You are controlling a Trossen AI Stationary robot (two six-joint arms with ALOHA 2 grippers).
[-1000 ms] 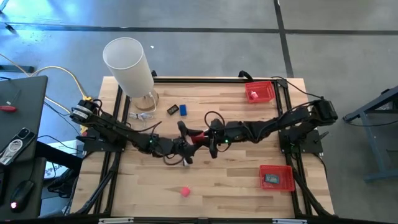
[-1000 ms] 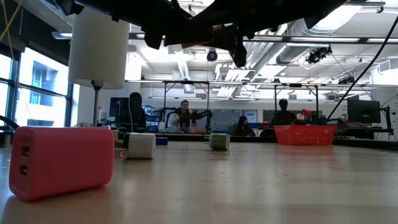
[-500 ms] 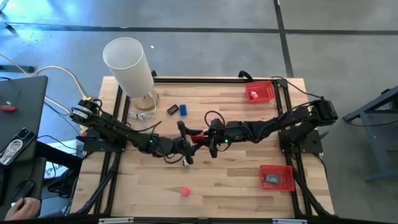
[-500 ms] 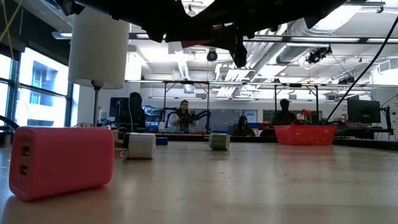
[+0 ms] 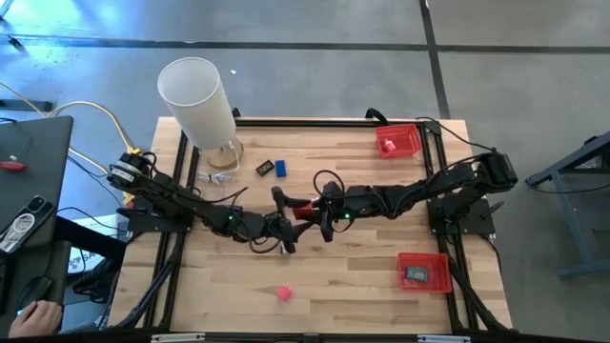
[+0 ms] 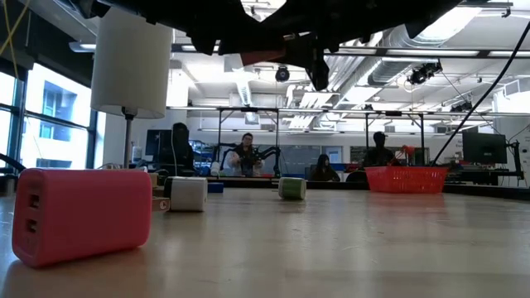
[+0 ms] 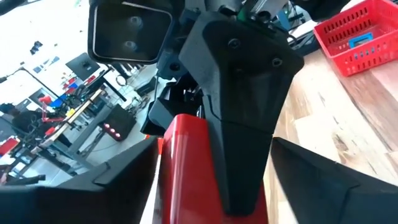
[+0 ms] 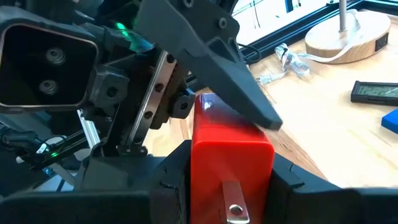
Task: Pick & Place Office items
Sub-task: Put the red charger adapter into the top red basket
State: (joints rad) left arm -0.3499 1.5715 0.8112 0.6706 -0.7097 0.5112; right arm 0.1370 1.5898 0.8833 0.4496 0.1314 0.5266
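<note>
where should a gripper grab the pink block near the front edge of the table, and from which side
Grip the pink block across its two long flat sides, coming straight down from above. In the low view it stands on a narrow side with rounded corners, so the parallel sides suit flat fingers. The wood table around it looks bare, leaving room for open fingers.

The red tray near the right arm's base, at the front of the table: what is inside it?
In the front red tray lies one dark flat item with a teal face. What it is cannot be read. The tray's walls may hide something smaller.
</note>
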